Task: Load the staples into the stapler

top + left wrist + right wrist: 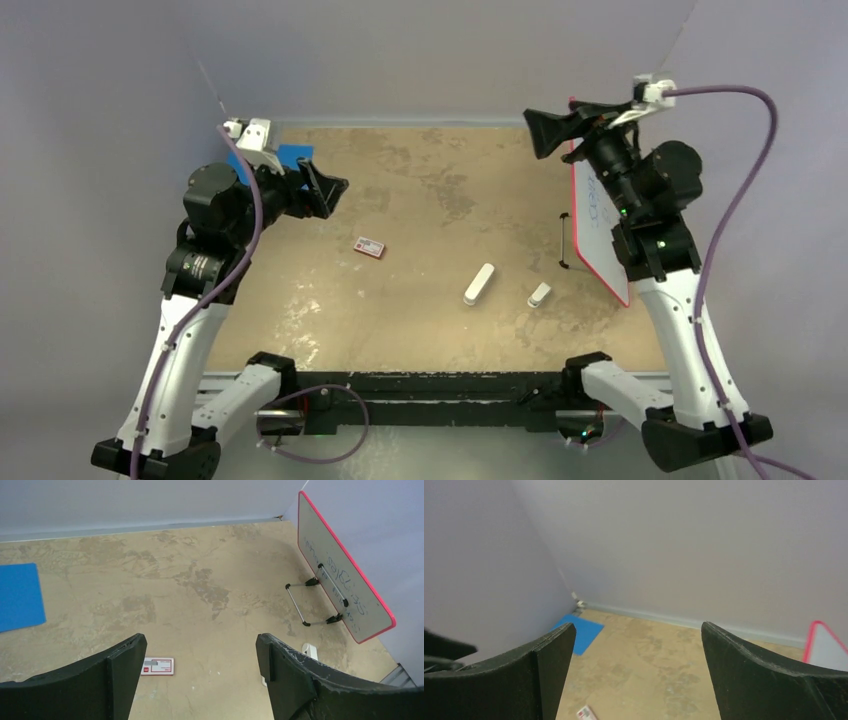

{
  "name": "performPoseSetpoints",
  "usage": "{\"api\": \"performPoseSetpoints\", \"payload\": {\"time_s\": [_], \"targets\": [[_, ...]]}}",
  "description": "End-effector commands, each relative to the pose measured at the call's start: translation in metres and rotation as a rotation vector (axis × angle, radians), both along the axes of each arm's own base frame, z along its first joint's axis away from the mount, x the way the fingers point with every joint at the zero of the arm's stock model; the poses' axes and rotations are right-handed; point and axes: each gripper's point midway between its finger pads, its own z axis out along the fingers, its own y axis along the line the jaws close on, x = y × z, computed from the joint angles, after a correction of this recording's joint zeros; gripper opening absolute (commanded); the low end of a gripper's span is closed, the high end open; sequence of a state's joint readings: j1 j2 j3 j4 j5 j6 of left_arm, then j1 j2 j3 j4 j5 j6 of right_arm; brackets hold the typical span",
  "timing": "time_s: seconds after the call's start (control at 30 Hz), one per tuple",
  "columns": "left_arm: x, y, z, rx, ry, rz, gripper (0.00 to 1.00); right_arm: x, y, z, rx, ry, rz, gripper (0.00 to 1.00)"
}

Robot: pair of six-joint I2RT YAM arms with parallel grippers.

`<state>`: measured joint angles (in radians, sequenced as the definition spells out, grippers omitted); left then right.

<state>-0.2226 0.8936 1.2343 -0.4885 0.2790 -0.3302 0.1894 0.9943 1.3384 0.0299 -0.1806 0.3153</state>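
Left gripper point(200, 647) and right gripper point(638, 630) both gape wide, empty. The stapler point(479, 283) lies on the desk point(430, 180) between a red-and-white box point(369, 247) and a short white piece point(539, 294). The staples cannot be made out. The whiteboard point(317, 540) writing and box print are unreadable.

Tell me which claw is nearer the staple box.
Left. The left claw hovers just beyond and left of the staple box; the right claw is much farther off, toward the far right.
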Motion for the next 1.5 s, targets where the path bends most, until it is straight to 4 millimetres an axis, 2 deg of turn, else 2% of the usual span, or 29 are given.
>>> {"api": "performPoseSetpoints", "payload": {"time_s": [0.0, 0.2, 0.3, 0.43, 0.53, 0.63, 0.77, 0.83, 1.0, 1.17, 1.23, 1.37, 1.47], "targets": [[-0.002, -0.008, 0.009, -0.043, -0.055, -0.050, 0.83, -0.009, 0.051, 0.011, 0.027, -0.062, 0.186, 0.98], [-0.010, -0.032, -0.026, -0.084, 0.035, -0.199, 0.85, -0.001, 0.108, -0.008, 0.041, -0.028, 0.303, 0.99], [-0.005, -0.035, -0.051, -0.112, 0.123, -0.193, 0.85, 0.001, 0.148, -0.025, -0.004, 0.000, 0.344, 0.99], [0.007, -0.024, -0.083, -0.155, 0.228, -0.067, 0.85, 0.001, 0.204, -0.053, -0.093, 0.058, 0.354, 0.99], [0.014, -0.014, -0.105, -0.149, 0.305, 0.024, 0.86, 0.001, 0.243, -0.081, -0.211, 0.108, 0.414, 0.99], [0.023, 0.004, -0.129, -0.124, 0.392, 0.161, 0.86, 0.000, 0.268, -0.118, -0.258, 0.172, 0.398, 0.99], [0.026, 0.044, -0.160, -0.110, 0.511, 0.458, 0.86, -0.006, 0.285, -0.156, -0.369, 0.133, 0.486, 0.96], [0.024, 0.055, -0.170, -0.112, 0.544, 0.540, 0.88, -0.006, 0.289, -0.176, -0.402, 0.164, 0.507, 0.91], [0.020, 0.057, -0.178, -0.153, 0.575, 0.556, 0.89, 0.002, 0.301, -0.248, -0.550, 0.318, 0.534, 0.83], [0.020, 0.065, -0.188, -0.198, 0.624, 0.575, 0.89, 0.003, 0.308, -0.293, -0.660, 0.359, 0.551, 0.85], [0.020, 0.069, -0.192, -0.231, 0.647, 0.570, 0.83, 0.005, 0.309, -0.315, -0.725, 0.397, 0.548, 0.85], [0.021, 0.065, -0.199, -0.281, 0.667, 0.540, 0.79, 0.003, 0.316, -0.352, -0.821, 0.421, 0.611, 0.84], [0.020, 0.059, -0.210, -0.306, 0.703, 0.514, 0.79, 0.010, 0.324, -0.367, -0.853, 0.422, 0.610, 0.84]]}}
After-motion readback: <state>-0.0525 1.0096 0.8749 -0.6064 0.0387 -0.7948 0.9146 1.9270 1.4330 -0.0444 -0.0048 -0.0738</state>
